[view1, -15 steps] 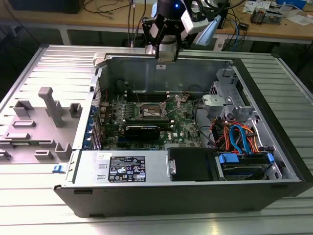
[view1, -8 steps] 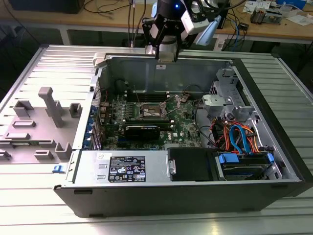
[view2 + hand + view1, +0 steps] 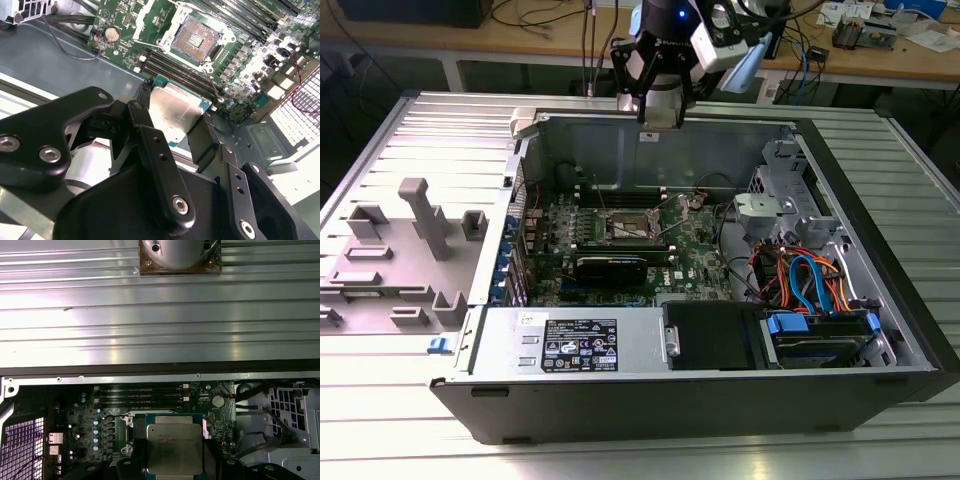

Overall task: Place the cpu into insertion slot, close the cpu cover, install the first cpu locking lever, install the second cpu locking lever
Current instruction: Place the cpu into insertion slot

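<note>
On the ribbed metal table we see the open case. Our gripper clamps the cpu between its fingers, above the case's far wall; beyond, on the green board, the slot lies uncovered.

insertion slot: wide open on top | memory slots hug both sides | black card close by | cables well off, exterior view's right | gripper gripping cpu, clear above board
</note>
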Controlling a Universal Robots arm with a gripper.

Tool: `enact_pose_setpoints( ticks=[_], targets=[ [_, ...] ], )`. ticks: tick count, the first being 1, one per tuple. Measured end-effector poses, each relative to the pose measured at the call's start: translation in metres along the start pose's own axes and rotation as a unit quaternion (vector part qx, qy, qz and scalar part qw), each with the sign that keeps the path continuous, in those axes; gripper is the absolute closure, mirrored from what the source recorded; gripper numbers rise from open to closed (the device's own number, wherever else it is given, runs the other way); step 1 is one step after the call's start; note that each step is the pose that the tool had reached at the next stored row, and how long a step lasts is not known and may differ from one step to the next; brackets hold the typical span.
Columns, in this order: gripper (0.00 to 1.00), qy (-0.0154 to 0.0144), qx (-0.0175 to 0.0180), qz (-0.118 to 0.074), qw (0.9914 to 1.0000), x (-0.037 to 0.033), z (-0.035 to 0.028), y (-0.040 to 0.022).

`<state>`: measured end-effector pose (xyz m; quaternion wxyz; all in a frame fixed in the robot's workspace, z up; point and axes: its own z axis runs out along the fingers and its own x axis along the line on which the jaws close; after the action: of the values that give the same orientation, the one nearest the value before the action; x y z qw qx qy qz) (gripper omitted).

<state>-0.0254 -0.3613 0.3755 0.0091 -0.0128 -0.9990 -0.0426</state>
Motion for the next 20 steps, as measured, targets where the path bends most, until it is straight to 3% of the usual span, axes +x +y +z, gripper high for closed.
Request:
enact_pose_setpoints(
  ticks=[20],
  targets=[
    [0.46,-0.0002,0.0067,0.0,0.99998,-0.0001,-0.0003,-0.0032]
  ],
)
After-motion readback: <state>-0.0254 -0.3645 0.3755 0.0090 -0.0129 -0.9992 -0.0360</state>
